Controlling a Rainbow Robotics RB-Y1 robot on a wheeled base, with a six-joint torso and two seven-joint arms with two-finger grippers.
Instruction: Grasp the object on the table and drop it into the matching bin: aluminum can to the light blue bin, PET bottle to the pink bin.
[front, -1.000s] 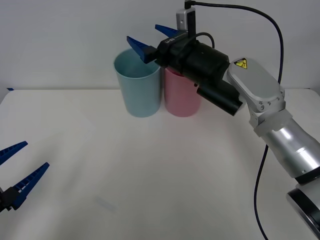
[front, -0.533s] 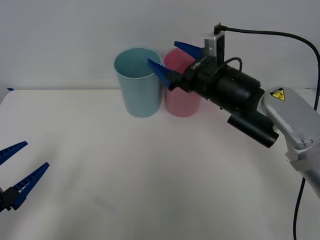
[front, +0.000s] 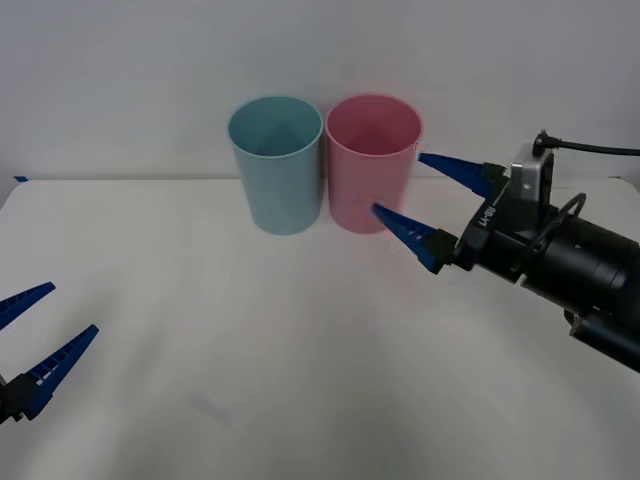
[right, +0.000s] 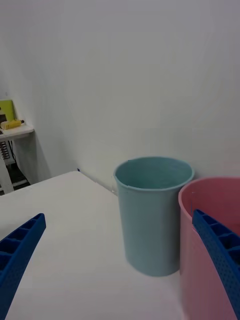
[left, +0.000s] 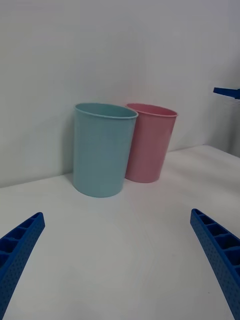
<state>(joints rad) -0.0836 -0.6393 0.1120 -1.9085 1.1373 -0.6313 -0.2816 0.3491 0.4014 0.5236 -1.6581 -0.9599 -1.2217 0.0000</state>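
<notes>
right pincer (front: 420, 205) withdrawn from light blue bin (front: 275, 165) | beside pink bin (front: 372, 163)

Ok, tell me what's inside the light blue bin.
Front view: the light blue bin shows only its bare upper inner wall. Its bottom is hidden by the rim, so a can there cannot be confirmed. The open right pincer holds nothing.

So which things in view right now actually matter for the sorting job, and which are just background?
Job items:
- light blue bin
- pink bin, standing beside it
- table under both
- right gripper, open, beside the pink bin
- left gripper, open, at the table's near left edge

Background:
- side shelf with yellow items, by the wall
</notes>
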